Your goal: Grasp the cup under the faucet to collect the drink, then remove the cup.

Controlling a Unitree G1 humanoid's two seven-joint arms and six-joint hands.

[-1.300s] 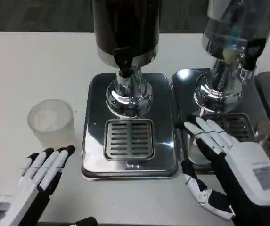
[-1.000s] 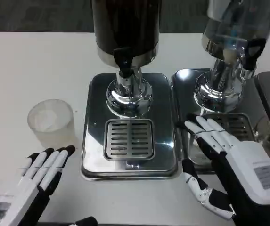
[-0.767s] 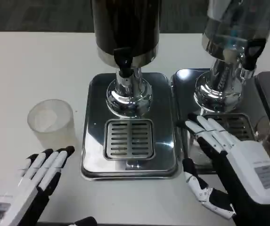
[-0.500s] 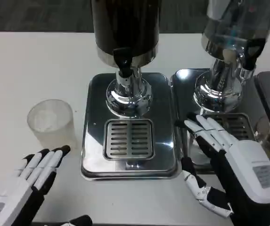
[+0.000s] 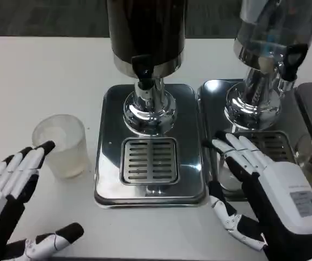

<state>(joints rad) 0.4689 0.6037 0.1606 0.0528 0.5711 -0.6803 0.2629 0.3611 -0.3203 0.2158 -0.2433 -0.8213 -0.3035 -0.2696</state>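
A frosted translucent cup [image 5: 61, 144] stands upright on the white table, left of the middle dispenser's steel drip tray [image 5: 150, 145]. The black faucet [image 5: 142, 69] hangs over the tray's grate [image 5: 149, 161], which has nothing on it. My left hand [image 5: 15, 190] is open at the lower left, its fingertips close to the cup's left side and its thumb spread out below. My right hand [image 5: 264, 191] is open at the lower right, fingers stretched over the front of the neighbouring tray.
The dark drink dispenser [image 5: 146, 32] stands behind the grate. A second dispenser [image 5: 270, 38] with its own steel tray [image 5: 221, 100] stands to the right. A clear glass [image 5: 308, 157] sits at the far right edge.
My left hand has shifted left and up toward the cup's side, with the thumb spreading wide. The cup and my right hand have stayed in place.
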